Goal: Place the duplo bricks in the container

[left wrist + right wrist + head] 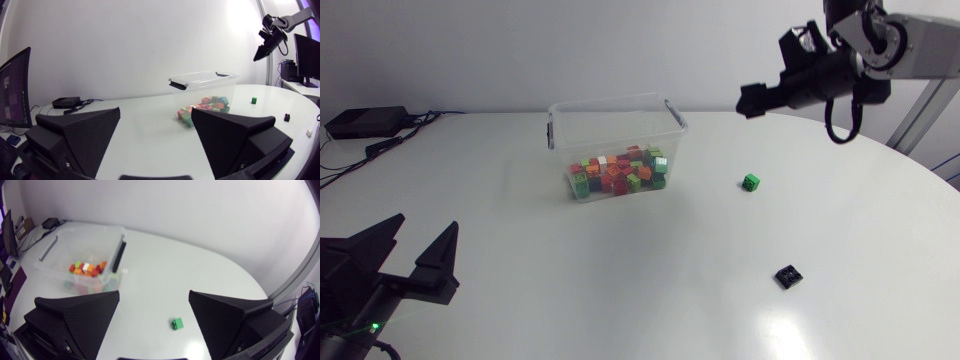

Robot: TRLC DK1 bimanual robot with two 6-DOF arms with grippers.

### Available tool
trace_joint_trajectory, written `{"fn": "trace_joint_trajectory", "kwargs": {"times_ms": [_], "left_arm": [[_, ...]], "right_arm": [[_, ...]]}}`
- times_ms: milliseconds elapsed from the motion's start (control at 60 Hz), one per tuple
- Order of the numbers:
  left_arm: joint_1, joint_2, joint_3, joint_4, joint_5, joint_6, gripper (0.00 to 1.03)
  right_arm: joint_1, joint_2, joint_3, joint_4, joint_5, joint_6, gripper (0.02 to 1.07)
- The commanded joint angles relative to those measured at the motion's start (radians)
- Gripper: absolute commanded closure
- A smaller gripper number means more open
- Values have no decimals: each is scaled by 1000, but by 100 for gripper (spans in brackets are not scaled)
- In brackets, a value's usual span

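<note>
A clear plastic container stands at the table's middle back, holding several coloured duplo bricks. To its right a green brick lies loose on the table, and a black brick lies nearer the front. My right gripper hangs open and empty high above the table, roughly over the green brick and to the right of the container. My left gripper stands open and empty at the front left, facing the container.
A black box with cables sits at the back left edge. A small white piece lies near the table's right edge, past the black brick. Bare white tabletop lies between the container and the front edge.
</note>
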Motion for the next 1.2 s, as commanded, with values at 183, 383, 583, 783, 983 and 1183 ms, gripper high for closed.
{"fn": "trace_joint_trajectory", "kwargs": {"times_ms": [183,383,583,783,983,1183], "left_arm": [[9,-8,-19,13,11,9,4],[9,-8,-19,13,11,9,4],[9,-8,-19,13,11,9,4],[9,-8,-19,13,11,9,4],[9,-8,-19,13,10,9,4],[9,-8,-19,13,11,9,4]], "right_arm": [[-122,126,-89,-20,-73,-182,7],[-134,242,-69,-22,-75,-248,7],[-163,383,34,-22,-75,-282,7],[-168,502,164,-84,-69,-319,12],[-132,587,350,-302,-3,-337,12],[-114,676,486,-417,42,-339,19]]}}
